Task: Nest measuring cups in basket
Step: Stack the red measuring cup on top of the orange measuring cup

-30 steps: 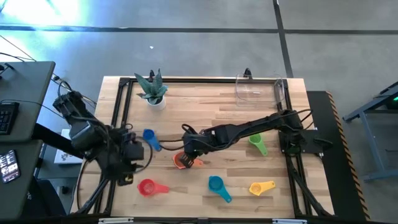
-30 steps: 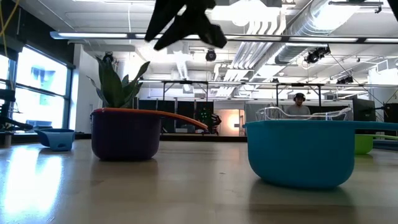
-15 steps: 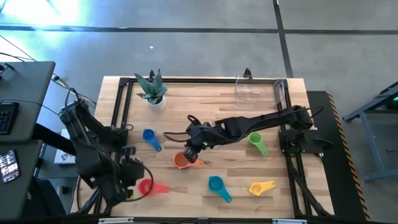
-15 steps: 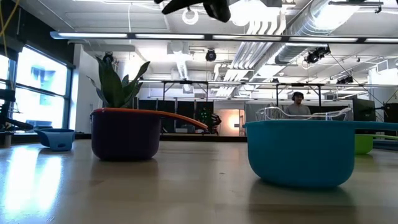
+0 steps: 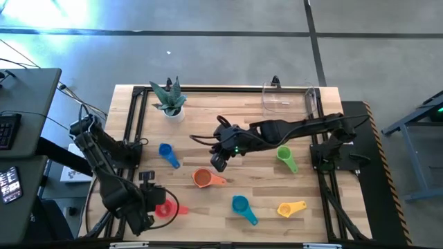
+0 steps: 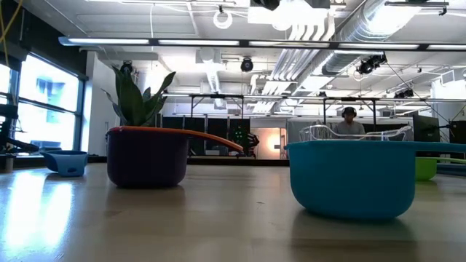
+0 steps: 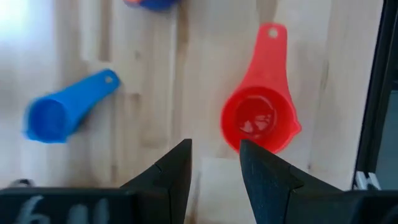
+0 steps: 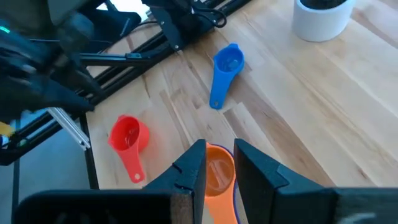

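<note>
An orange cup sits nested in a purple cup [image 6: 145,159] at the table's middle [image 5: 203,178]. The blue cup [image 5: 166,153], red cup [image 5: 165,208], teal cup [image 5: 241,206], yellow cup [image 5: 291,207] and green cup [image 5: 285,158] lie singly on the table. The clear basket [image 5: 289,99] stands at the far right. My right gripper [image 5: 220,161] hangs above and just right of the orange cup [image 8: 217,174], slightly open and empty. My left gripper [image 5: 149,200] is near the red cup [image 7: 258,118], slightly open and empty.
A white pot with a green plant [image 5: 168,104] stands at the far left of the table. A black frame rail [image 5: 131,145] runs along the table's left edge beside my left arm. Bare wood lies between the cups and the basket.
My right gripper has risen from just over the orange cup, up out of the low view, and gone a little toward the table's far right. My left gripper has gone toward the near edge, to the red cup. The cups have kept still.
</note>
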